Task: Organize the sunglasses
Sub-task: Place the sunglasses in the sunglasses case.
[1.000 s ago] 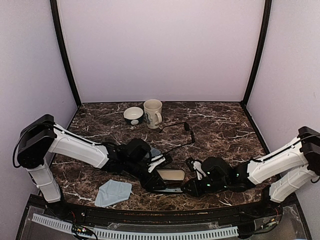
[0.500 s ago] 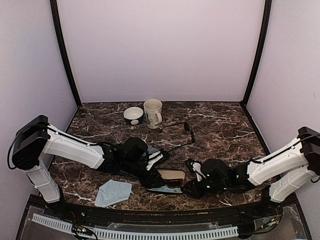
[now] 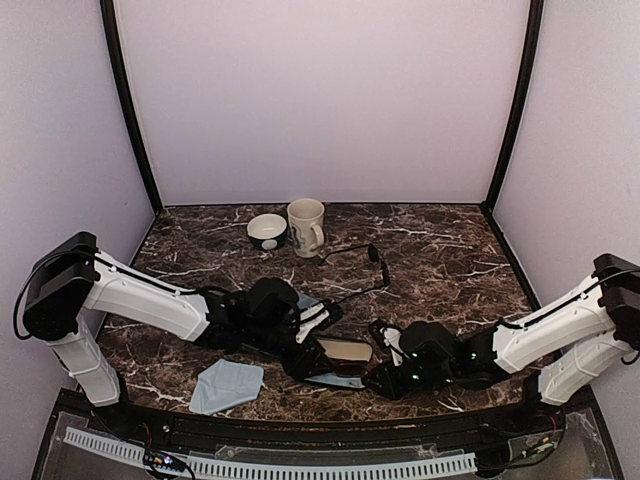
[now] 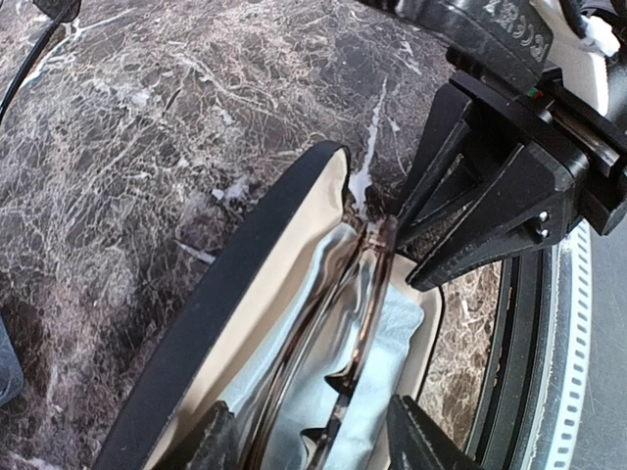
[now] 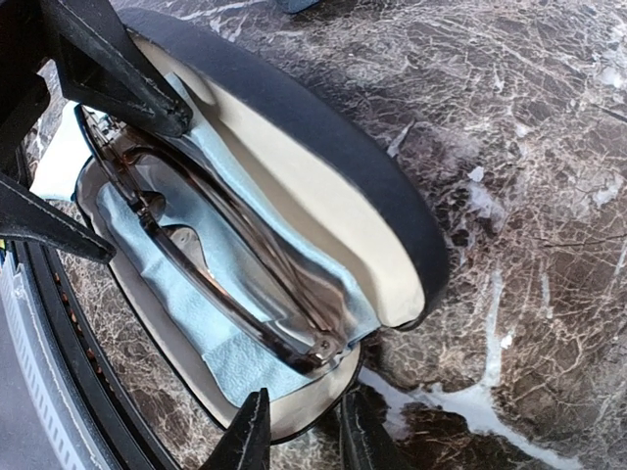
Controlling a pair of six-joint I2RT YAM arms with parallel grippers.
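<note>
The dark brownish sunglasses (image 4: 364, 294) (image 5: 201, 279) lie folded inside the open black oval case (image 3: 340, 352) (image 5: 323, 147), on a light blue cloth (image 5: 201, 328) over its cream lining. My left gripper (image 3: 312, 340) (image 4: 313, 431) is open and straddles the glasses from above without touching them. At the case's right end, my right gripper (image 3: 383, 372) (image 5: 302, 416) is shut on the lower shell's rim. The thin black wire-framed sunglasses (image 3: 373, 254) lie unfolded on the marble behind the case, away from both grippers.
A cream mug (image 3: 306, 227) and a small bowl (image 3: 267, 231) stand at the back. A blue cloth (image 3: 228, 384) lies at the front left. The grey-blue hard case (image 3: 308, 301) peeks out behind my left wrist. The table's front edge is close in front of the oval case.
My left arm has drawn back slightly to the left and its jaws have widened a little. The oval case's lid has tipped slightly. My right gripper has stayed on the rim.
</note>
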